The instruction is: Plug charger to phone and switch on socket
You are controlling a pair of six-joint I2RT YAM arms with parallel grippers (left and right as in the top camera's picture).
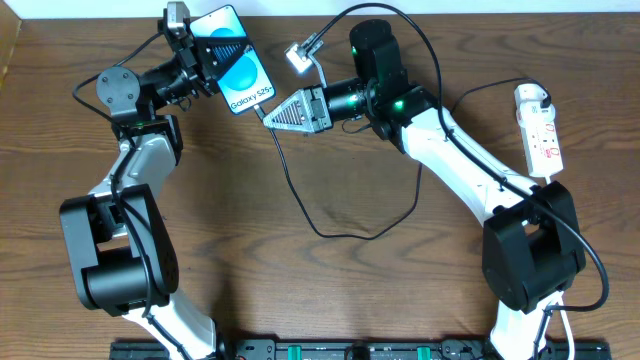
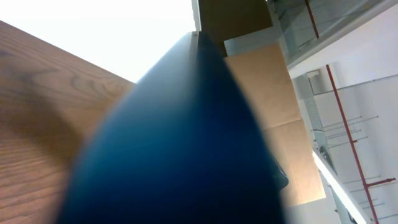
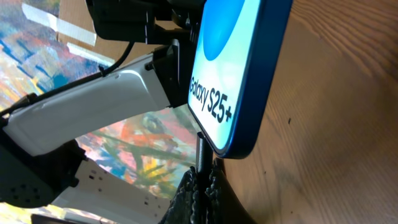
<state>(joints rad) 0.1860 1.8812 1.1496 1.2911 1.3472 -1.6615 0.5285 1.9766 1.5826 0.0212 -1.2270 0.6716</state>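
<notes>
The phone (image 1: 236, 60), blue-framed with a white and blue screen reading "Galaxy S25+", is held off the table at the back left by my left gripper (image 1: 205, 62), which is shut on it. In the left wrist view the phone (image 2: 180, 143) fills the frame as a dark blur. My right gripper (image 1: 272, 115) is shut on the charger's plug tip (image 3: 203, 155), which touches the phone's bottom edge (image 3: 239, 146). The black cable (image 1: 300, 200) loops over the table to the socket. The socket (image 1: 538, 130), a white strip, lies at the far right.
The socket's white cord runs down beside the right arm's base (image 1: 528, 255). The left arm's base (image 1: 232, 357) stands at the front left. The cable loop lies across the middle of the wooden table (image 1: 380, 290).
</notes>
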